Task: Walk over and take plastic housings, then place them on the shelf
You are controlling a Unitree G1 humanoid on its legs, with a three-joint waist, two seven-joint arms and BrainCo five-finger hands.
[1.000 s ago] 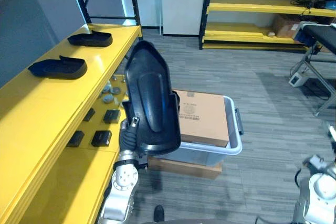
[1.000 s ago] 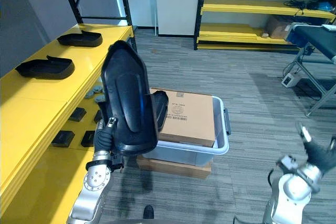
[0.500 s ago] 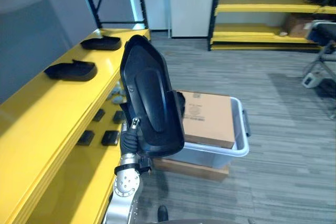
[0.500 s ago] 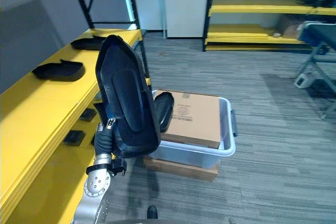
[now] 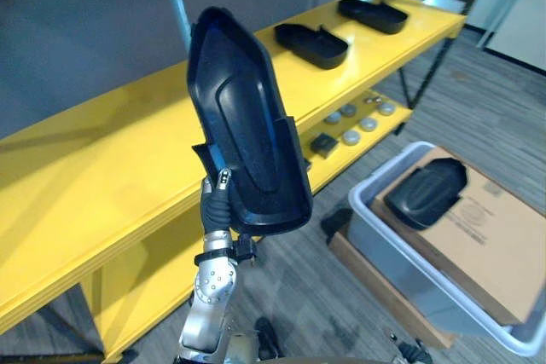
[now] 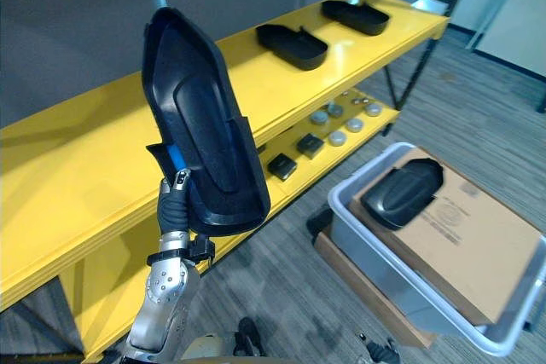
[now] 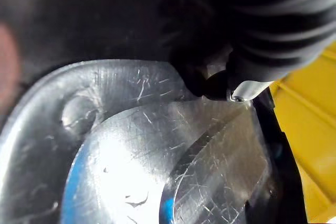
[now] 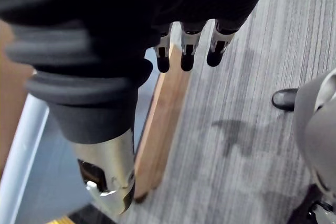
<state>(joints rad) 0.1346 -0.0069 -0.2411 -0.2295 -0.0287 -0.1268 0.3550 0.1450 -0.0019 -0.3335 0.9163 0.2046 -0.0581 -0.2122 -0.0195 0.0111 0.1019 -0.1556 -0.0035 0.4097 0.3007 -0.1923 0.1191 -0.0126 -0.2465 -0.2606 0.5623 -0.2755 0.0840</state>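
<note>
The left hand (image 5: 215, 210) is low in the middle of the frame, and it is gripping the bottom end of a black housing (image 5: 247, 125). The housing stands up tall, with its hollow side facing the camera. Behind it, a yellow shelf (image 5: 102, 151) runs from the lower left up to the upper right. Two more housings (image 5: 311, 44) lie on the top of the shelf in the upper middle, near each other but not touching. Small parts (image 5: 350, 125) sit on the lower board of the shelf. At the lower right is a grey bin (image 5: 375, 236) with a cardboard box (image 5: 486, 245) in it. Another housing (image 5: 426, 193) lies on top of the box. The right hand (image 8: 184, 51) hangs over the floor (image 8: 236, 108) with loose fingers and holds nothing.
</note>
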